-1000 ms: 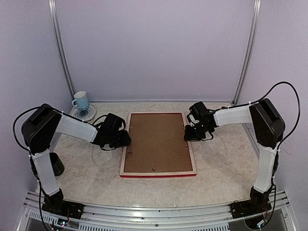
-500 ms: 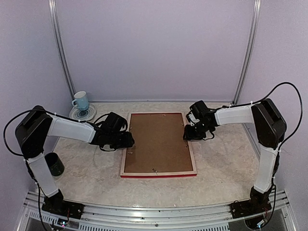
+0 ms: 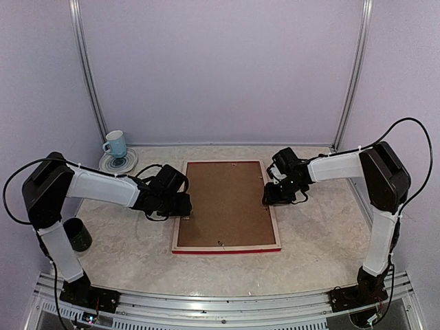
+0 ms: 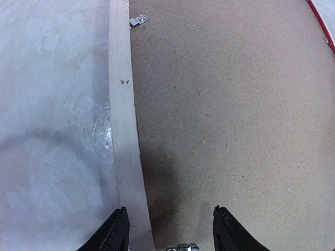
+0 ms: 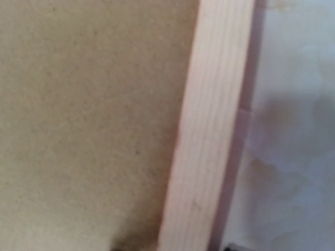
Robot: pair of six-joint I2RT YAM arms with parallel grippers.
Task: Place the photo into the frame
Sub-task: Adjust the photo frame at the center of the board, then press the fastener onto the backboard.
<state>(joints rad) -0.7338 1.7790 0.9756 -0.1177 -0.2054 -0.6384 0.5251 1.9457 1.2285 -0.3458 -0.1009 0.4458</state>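
Over the last second the left arm has lifted the left gripper [image 3: 183, 205] a little and brought it slightly nearer, keeping it at the frame's left bar. The right gripper [image 3: 269, 196] has slid slightly nearer along the right bar.

At the far left a light blue cup [image 3: 115, 144] stands on a saucer [image 3: 128, 165], well apart from the frame. A black pot [image 3: 78, 234] sits at the near left, beside the left arm's upright link. Neither lies between the grippers and the frame.

The left arm reaches low across the table, forearm nearly level and wrist turned down. In the left wrist view its fingers [image 4: 116, 234] stand well apart with nothing between them, one over the table side of the pale wood bar and the other over the backing board [image 3: 223, 203]. A small metal clip [image 4: 138, 20] sits at the bar's inner edge farther along.

The frame lies face down in the middle of the table, bare wood back up and red outer edge showing along its near side. The brown backing board fills its opening, so whether the photo lies underneath cannot be told.

The right arm bends in from the right, wrist tipped down over the frame's right bar. Its wrist view shows only the blurred bar, board and table, so how far its jaws stand apart cannot be told.
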